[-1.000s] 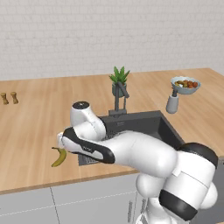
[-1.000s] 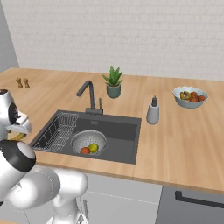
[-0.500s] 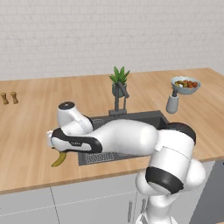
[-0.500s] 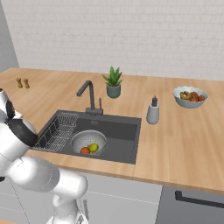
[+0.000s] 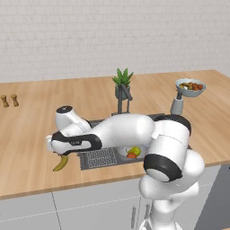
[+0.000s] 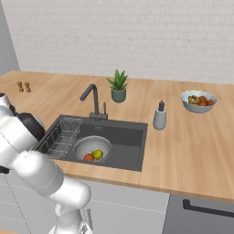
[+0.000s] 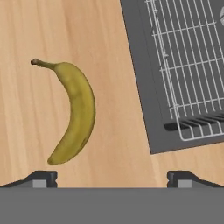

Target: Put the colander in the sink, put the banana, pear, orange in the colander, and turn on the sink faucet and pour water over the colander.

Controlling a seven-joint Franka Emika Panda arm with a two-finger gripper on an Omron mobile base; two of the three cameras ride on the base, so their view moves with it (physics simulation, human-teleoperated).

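The yellow banana (image 7: 76, 111) lies on the wooden counter left of the sink (image 6: 132, 137), also seen as the banana (image 5: 60, 163) just under my hand. My gripper (image 7: 113, 178) hangs above it, open, with nothing between its fingertips (image 7: 41, 177); the banana lies toward the left one. The silver colander (image 6: 93, 147) sits in the sink and holds the pear (image 6: 97, 154) and the orange (image 6: 88, 157). The pear (image 5: 134, 150) and orange (image 5: 131, 155) peek out below my arm. The dark faucet (image 6: 93, 98) stands behind the basin with no water running.
A wire rack (image 7: 183, 65) fills the sink's left side, close to the banana. Behind the sink stand a potted plant (image 6: 118, 87) and a soap dispenser (image 6: 159, 116). A pale fruit bowl (image 6: 198, 100) sits far right, two small shakers (image 5: 9, 100) far left.
My arm has swung a little further left along the counter, bringing the hand over the banana. The jaws stayed wide, and the fruit and colander have not moved.
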